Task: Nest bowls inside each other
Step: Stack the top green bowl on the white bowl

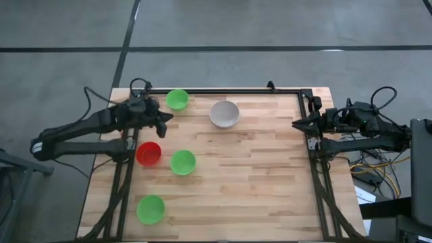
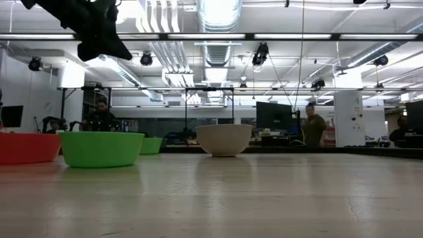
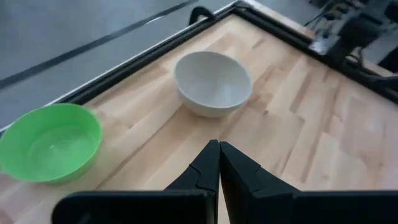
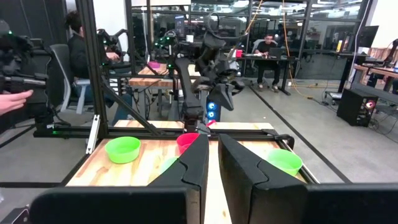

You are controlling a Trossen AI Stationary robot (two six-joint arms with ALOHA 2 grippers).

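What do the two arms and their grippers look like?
Both arms are dark, nearly black, built of slim jointed segments. Black cables loop over the wrist of the left arm and the right arm. The left gripper and right gripper each have two flat, angular black fingers, without visible markings.

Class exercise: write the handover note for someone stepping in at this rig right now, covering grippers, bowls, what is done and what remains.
Left gripper: shut, empty, raised near the table's left side.
Right gripper: empty, waiting at the right edge.
Bowls, all separate and upright: white bowl and a green bowl at the far side; red bowl beside the middle green bowl; third green bowl near the front.
Done: nothing nested.
Left: nest all five.
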